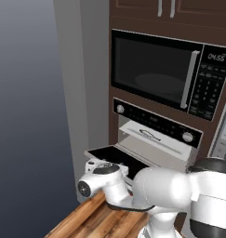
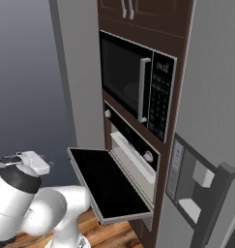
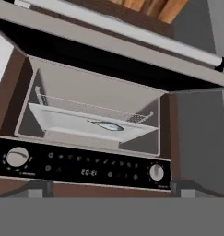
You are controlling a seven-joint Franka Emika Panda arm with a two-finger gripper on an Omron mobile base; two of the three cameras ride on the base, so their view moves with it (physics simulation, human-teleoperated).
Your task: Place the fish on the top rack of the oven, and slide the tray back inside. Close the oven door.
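Inside the oven, fish lies on the tray, long axis across the cavity. Oven door hangs open and level, apparently between tool and tray. Tool released, holding nothing.
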